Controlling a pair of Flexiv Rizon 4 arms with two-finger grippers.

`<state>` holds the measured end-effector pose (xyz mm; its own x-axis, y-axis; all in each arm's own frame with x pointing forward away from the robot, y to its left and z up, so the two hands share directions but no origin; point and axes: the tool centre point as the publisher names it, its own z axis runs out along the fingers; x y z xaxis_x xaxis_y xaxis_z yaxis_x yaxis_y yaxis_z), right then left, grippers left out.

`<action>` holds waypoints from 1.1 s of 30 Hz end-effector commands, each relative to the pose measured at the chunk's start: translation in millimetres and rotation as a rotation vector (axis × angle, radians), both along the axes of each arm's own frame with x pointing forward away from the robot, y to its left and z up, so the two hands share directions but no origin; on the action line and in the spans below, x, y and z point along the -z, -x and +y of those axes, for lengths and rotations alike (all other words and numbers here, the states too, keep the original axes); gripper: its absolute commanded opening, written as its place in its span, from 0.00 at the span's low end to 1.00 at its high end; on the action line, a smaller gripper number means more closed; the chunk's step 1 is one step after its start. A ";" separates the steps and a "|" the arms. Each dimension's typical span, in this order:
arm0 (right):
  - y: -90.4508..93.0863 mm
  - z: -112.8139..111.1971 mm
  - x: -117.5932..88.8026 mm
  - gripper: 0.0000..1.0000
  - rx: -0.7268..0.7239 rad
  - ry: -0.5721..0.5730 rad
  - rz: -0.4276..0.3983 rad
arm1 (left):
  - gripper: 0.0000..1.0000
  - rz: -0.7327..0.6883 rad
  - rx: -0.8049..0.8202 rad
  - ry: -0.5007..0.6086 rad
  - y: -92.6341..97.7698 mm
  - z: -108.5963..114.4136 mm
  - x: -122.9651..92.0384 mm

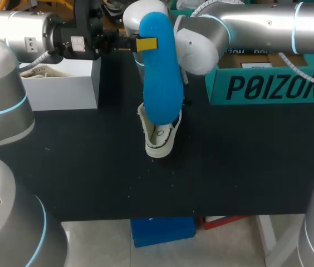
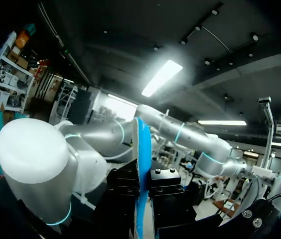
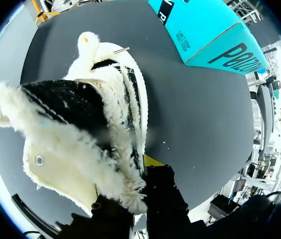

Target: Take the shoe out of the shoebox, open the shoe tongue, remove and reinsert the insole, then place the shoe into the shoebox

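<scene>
The left gripper (image 1: 141, 43) pinched the pulled-out insole (image 1: 160, 72), the right gripper (image 3: 141, 174) pinched the shoe (image 1: 161, 136), and neither was put back yet.

Bright blue insole (image 1: 160, 67), plain; shoe (image 1: 161, 136) cream fleece, black upper with white stitching, black-striped white sole edge; shoebox (image 1: 268, 86) teal, dark lettering; desk (image 1: 90, 161) matt black; second box (image 1: 62, 89) white; left end effector (image 1: 146, 43) yellow-tipped; arms (image 1: 257, 22) silver, pale-blue rings.

Shoe (image 1: 160, 136): you have two.
Blue insole (image 1: 160, 67): you have one.
Teal shoebox (image 1: 268, 88): you have one.
White box (image 1: 62, 86): you have one.
</scene>
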<state>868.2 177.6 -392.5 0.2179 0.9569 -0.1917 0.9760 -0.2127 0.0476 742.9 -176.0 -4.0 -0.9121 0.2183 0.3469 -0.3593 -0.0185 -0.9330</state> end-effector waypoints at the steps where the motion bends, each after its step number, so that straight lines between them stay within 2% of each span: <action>1: 3.0 3.1 11.7 0.00 -0.029 0.009 -0.019 | 0.00 -0.002 -0.004 0.001 0.8 -1.2 1.2; 9: 8.6 -1.6 19.9 0.00 -0.039 0.014 -0.028 | 0.00 -0.002 -0.004 0.001 0.8 -1.2 1.2; 10: 8.9 -2.3 19.6 0.24 -0.037 0.012 -0.030 | 0.00 -0.002 -0.004 0.001 0.8 -1.2 1.2; 11: 9.1 -2.9 19.0 0.93 -0.034 0.012 -0.030 | 0.00 -0.002 -0.004 0.001 0.8 -1.2 1.2; 12: 9.2 -4.2 17.8 1.00 -0.027 0.015 -0.032 | 0.00 -0.002 -0.004 0.001 0.8 -1.2 1.2; 18: 8.2 -8.2 -0.3 1.00 0.003 -0.061 -0.027 | 0.00 -0.002 -0.004 0.001 0.8 -1.2 1.2; 23: 7.6 -13.3 -23.0 1.00 0.020 -0.204 -0.031 | 0.00 -0.002 -0.004 0.001 0.8 -1.2 1.2; 33: 17.1 -16.6 -65.4 1.00 -0.013 -0.455 -0.102 | 0.00 -0.002 -0.004 0.001 0.8 -1.2 1.2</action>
<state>863.2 182.3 -338.1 0.2202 0.9707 0.0958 0.9742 -0.2239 0.0292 743.0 -176.0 -4.0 -0.9122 0.2182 0.3470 -0.3593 -0.0186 -0.9330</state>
